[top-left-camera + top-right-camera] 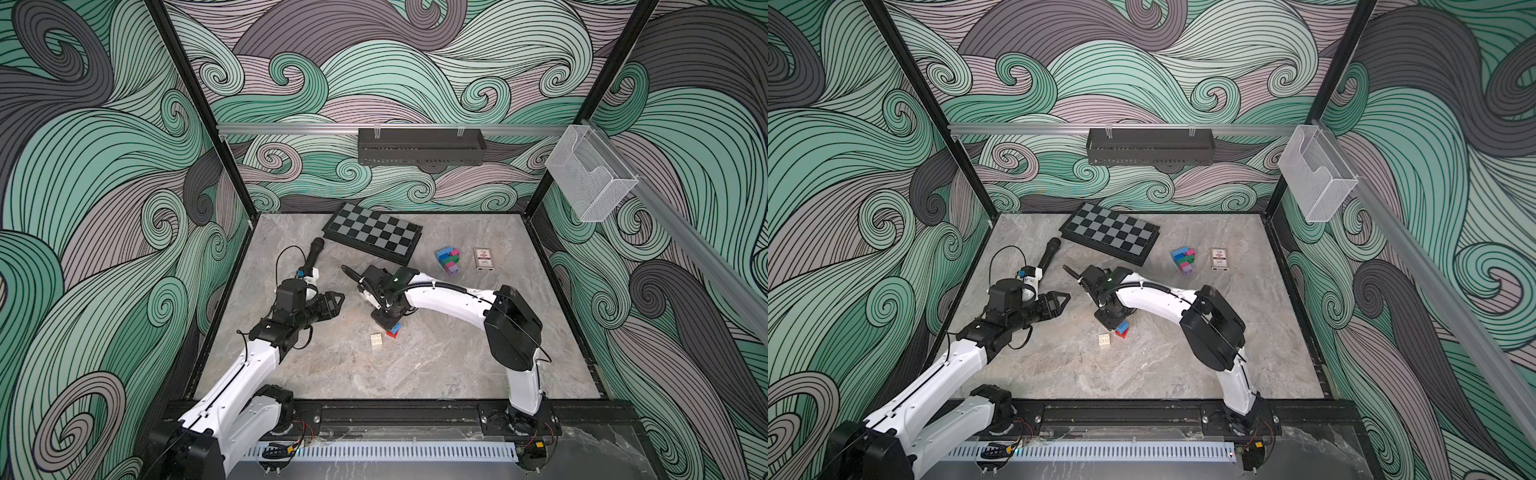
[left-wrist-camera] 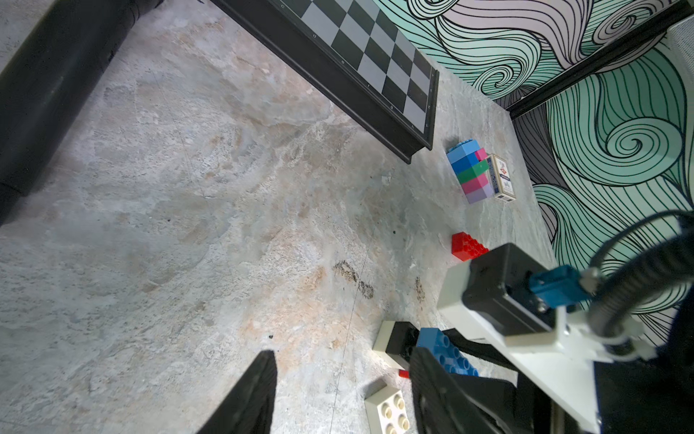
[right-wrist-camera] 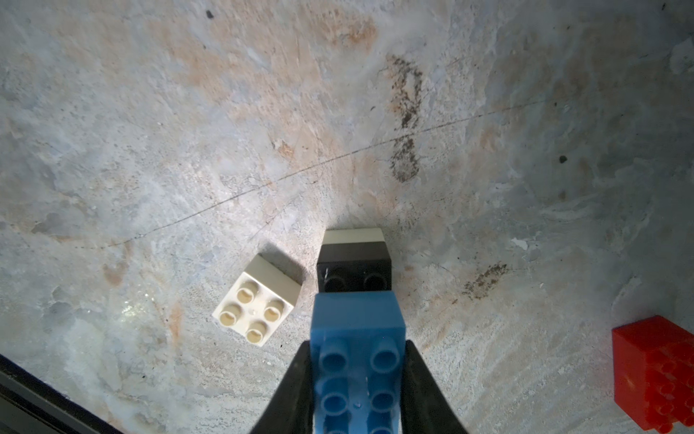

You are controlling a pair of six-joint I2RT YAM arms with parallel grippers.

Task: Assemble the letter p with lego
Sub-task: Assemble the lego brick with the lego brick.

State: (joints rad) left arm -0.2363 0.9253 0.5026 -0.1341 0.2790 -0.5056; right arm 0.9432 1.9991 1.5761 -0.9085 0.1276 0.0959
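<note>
My right gripper (image 3: 358, 347) is shut on a blue oblong lego brick (image 3: 358, 323). The brick hangs just above a black brick (image 3: 355, 266) that sits on a cream one (image 3: 353, 235). In both top views this gripper (image 1: 384, 322) points down at mid-table, with the blue brick (image 1: 1124, 326) and a sliver of red (image 1: 1120, 333) under it. A loose cream square brick (image 1: 376, 339) lies studs up beside them. Another red brick (image 3: 655, 372) rests further off. A joined stack of blue, green, pink and lilac bricks (image 1: 449, 259) stands at the back right. My left gripper (image 1: 338, 299) hovers open and empty to the left.
A folded chessboard (image 1: 372, 235) lies at the back, with a black microphone (image 1: 313, 253) to its left. A card box (image 1: 483, 259) stands next to the brick stack. A black shelf tray (image 1: 419, 145) and a wire basket (image 1: 590, 178) hang on the walls.
</note>
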